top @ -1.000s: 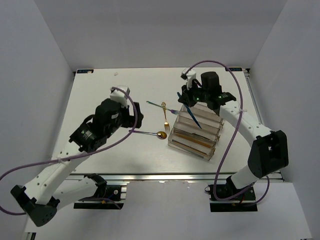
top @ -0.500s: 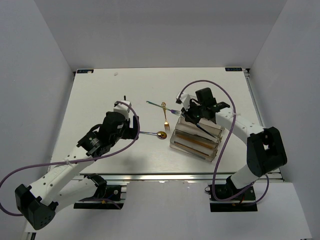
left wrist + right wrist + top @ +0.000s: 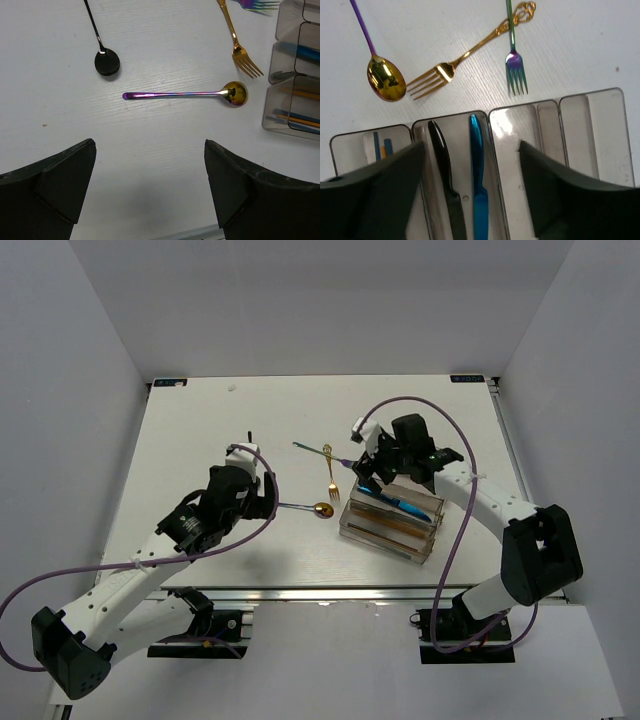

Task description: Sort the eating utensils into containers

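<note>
Only right wrist: black knife (image 3: 445, 172)

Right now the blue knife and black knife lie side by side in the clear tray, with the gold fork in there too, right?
Not quite: the gold fork lies on the table outside the clear organizer tray, as the right wrist view shows. The blue knife and black knife do lie side by side inside.

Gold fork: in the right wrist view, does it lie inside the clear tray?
No, the gold fork lies on the table outside the tray, its tines stopping short of the tray's rim.
</note>
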`<act>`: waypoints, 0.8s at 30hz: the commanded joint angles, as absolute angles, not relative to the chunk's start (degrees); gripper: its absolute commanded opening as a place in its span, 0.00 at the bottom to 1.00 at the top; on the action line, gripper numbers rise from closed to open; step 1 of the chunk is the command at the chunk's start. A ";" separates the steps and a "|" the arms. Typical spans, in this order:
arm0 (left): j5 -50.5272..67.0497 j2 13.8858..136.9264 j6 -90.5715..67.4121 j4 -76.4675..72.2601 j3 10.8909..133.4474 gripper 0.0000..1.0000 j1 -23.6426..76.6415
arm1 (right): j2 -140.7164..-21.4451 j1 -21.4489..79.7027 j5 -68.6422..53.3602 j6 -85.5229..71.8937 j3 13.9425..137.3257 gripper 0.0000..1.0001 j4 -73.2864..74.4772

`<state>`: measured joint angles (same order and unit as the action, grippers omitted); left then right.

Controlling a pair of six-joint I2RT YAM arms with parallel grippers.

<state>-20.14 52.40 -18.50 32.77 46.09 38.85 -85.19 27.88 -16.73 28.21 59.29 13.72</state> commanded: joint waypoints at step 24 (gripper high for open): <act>-51.69 50.27 -31.29 39.64 47.29 0.98 23.20 | -114.40 49.83 -13.72 26.63 97.01 0.63 32.24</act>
